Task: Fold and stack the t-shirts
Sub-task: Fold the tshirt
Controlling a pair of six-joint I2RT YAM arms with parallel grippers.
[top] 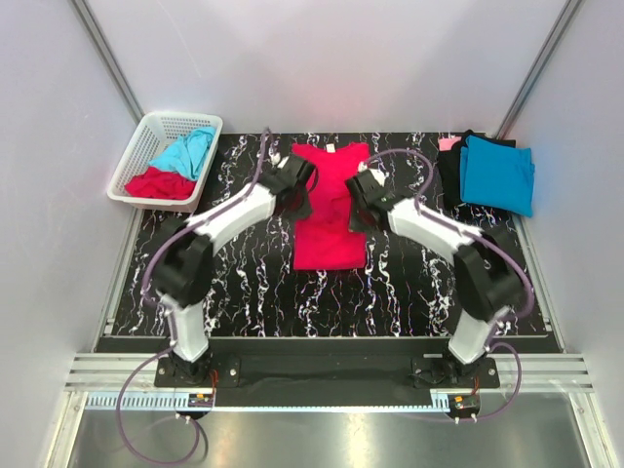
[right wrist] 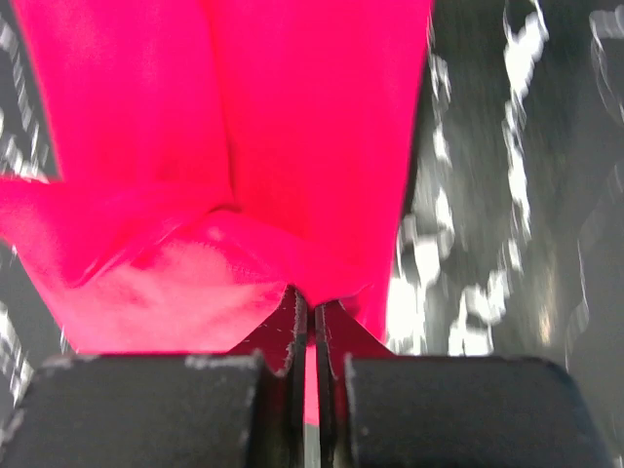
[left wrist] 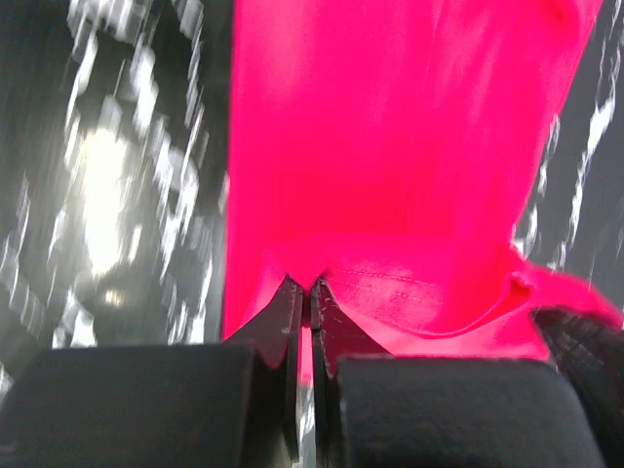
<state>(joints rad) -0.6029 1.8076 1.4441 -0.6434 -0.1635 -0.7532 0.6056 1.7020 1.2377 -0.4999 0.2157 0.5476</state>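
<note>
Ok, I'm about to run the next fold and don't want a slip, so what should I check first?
1. Left hand shut on the red t-shirt: ok.
2. Right hand shut on it: ok.
3. Hands on opposite sides of the shirt: ok.
4. Cloth smooth at the grips: not ok, bunched beside the right hand.
5. All layers caught: cannot tell.
6. Folded stack apart from the shirt: ok.

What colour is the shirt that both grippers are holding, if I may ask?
The shirt is crimson red; top external view.

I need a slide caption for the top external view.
The left gripper and right gripper pinch the red t-shirt on the marbled table.
</note>
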